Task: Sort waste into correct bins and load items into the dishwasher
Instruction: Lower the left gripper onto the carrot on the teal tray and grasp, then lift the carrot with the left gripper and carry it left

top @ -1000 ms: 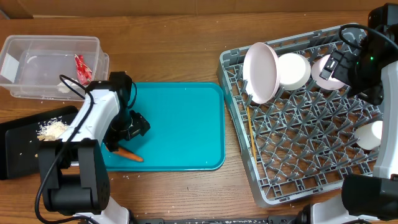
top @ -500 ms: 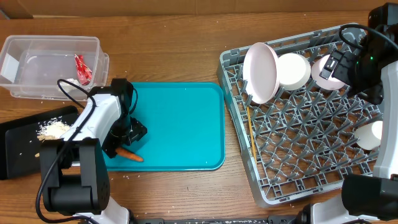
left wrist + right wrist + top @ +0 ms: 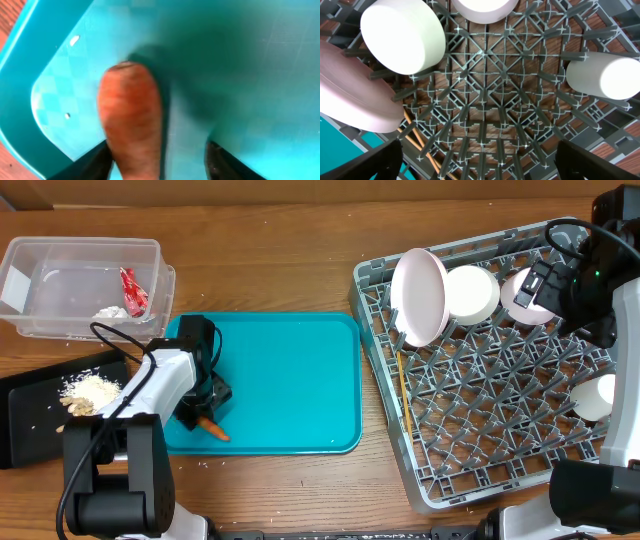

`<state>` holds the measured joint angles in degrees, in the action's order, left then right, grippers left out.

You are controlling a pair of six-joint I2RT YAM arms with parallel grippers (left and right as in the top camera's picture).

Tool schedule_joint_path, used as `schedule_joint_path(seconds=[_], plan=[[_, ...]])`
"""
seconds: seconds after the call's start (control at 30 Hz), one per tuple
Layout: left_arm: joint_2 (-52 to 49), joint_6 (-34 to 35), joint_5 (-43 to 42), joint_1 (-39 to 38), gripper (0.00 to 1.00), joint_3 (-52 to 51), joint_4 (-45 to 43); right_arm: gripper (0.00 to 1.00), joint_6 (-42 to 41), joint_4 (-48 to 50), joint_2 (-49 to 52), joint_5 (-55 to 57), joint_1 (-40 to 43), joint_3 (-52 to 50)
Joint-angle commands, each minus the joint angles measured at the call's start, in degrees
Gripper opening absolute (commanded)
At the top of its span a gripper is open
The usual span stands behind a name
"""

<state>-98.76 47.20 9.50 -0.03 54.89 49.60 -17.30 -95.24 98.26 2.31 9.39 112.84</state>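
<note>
left fingers (image 3: 220, 165) part-open astride blurred carrot (image 3: 131, 125), barely in frame | right fingers (image 3: 365, 165) wide, empty, corners only

The wooden table (image 3: 270, 270) bears clear tub (image 3: 70, 285), black tray (image 3: 30, 420), teal tray (image 3: 290, 380) (middle), rack (image 3: 480, 380).

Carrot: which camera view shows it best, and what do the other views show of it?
Left wrist: the carrot is large and close up on the teal tray. Overhead shows only its small orange tip. Right wrist shows none of it, only the dish rack.
</note>
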Motion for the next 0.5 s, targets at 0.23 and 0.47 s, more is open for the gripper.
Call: schedule_joint_path(seconds=[0.23, 0.47], plan=[[-2.6, -0.2, 1.4, 0.1, 0.28, -2.3, -1.3, 1.00, 1.1, 0.2, -0.2, -0.3, 0.3, -0.2], [-2.6, -7.7, 0.9, 0.1, 0.23, 0.0, -3.6, 1.00, 1.1, -0.1, -0.2, -0.3, 0.3, -0.2]])
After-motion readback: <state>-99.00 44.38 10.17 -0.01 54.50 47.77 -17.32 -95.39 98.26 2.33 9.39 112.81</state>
